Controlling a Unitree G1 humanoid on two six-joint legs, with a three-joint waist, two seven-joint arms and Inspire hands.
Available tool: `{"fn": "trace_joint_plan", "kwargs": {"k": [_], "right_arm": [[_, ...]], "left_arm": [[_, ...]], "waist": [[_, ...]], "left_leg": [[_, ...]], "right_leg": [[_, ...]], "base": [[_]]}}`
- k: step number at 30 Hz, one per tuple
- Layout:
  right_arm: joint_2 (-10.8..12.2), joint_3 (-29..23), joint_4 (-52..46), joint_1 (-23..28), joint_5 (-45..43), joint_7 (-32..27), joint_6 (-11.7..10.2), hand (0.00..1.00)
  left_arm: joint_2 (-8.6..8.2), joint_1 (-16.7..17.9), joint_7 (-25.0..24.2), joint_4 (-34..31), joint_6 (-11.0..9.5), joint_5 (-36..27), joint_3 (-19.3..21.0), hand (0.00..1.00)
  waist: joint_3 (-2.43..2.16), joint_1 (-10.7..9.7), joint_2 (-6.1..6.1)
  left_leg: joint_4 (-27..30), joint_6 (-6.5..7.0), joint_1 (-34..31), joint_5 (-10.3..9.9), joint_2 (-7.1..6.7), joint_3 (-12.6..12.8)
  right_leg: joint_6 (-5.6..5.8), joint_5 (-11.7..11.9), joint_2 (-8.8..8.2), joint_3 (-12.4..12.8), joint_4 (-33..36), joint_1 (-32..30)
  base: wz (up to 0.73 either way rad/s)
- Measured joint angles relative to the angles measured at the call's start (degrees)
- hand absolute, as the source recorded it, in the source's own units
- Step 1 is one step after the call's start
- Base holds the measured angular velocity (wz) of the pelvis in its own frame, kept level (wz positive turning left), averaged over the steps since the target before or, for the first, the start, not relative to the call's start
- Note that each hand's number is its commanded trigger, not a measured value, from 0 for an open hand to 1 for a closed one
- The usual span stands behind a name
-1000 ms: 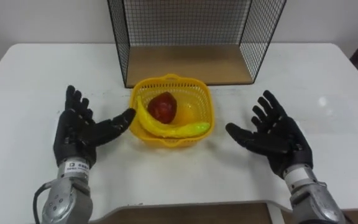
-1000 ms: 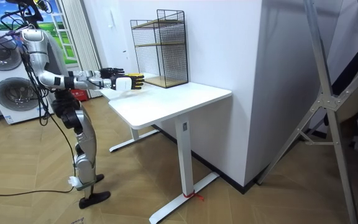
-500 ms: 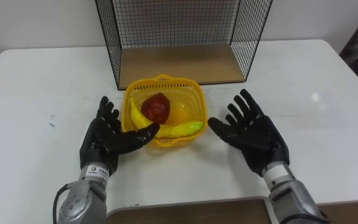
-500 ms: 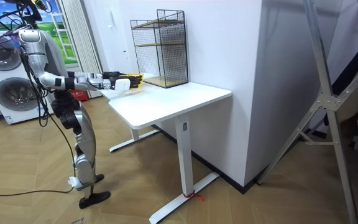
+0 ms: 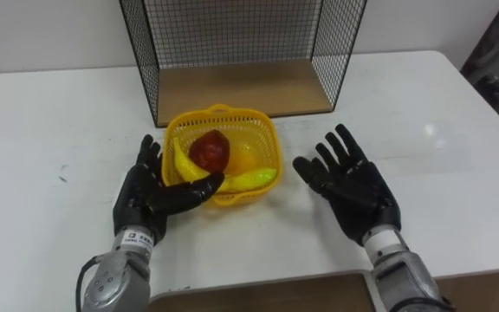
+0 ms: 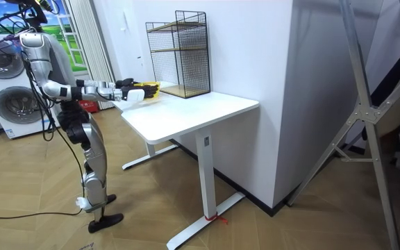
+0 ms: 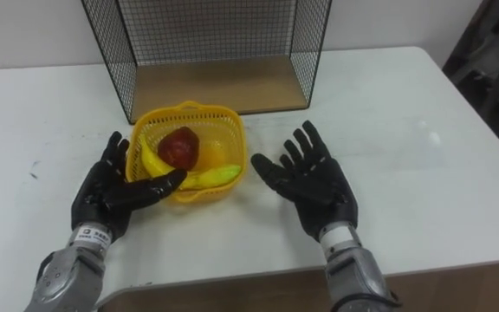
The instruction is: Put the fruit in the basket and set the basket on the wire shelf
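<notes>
The robot is standing at the end of the white tabletop (image 6: 186,111) on the room view's left, both arms reaching out over it. From the head camera, the left hand (image 5: 150,195) is held palm inward over the tabletop with its fingers out straight, not gripping anything, and its thumb is touching the near left wall of the yellow basket (image 5: 220,109). The basket is sitting on the tabletop between the two hands with all the fruit in it: a banana (image 5: 183,165) curling along the left and front, a red apple (image 5: 210,151) in the middle and an orange (image 5: 246,156) beside that. Right behind the basket, the wire shelf (image 5: 243,85) is standing with its open side facing the robot. Over on the right, the right hand (image 5: 353,186) is hovering just beside the basket but apart from it, palm turned inward, fingers spread wide and holding nothing.
</notes>
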Motion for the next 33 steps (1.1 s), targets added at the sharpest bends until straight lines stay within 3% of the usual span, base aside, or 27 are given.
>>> {"fn": "trace_joint_plan", "kwargs": {"k": [8,14,33], "right_arm": [[-0.02,2.47,2.17,-0.04,-0.02,0.03,0.64,0.00],[-0.01,4.96,4.55,-3.26,-0.26,0.51,1.91,0.00],[-0.14,6.61,4.50,-6.40,-8.45,3.98,1.77,0.00]], "left_arm": [[-0.05,-0.03,-0.01,0.18,0.00,-0.12,-1.06,0.00],[-0.28,-0.12,-0.04,0.27,0.10,-0.98,-1.43,0.00],[-0.83,-1.51,-0.28,1.44,-0.01,-0.95,-2.11,0.00]], "waist": [[0.08,0.29,0.43],[0.00,0.16,0.66],[-0.03,1.21,0.55]], "left_leg": [[0.00,0.00,0.08,0.00,-0.07,0.14],[0.02,0.00,0.00,0.00,-0.08,0.15],[0.03,0.00,-0.21,0.00,-0.11,0.14]], "right_leg": [[0.02,0.02,0.02,0.02,0.09,-0.05],[-0.04,0.08,0.14,0.02,0.25,-0.18],[-0.04,0.08,0.08,0.02,0.81,-0.83]], "base": [[0.00],[0.00],[0.00]]}}
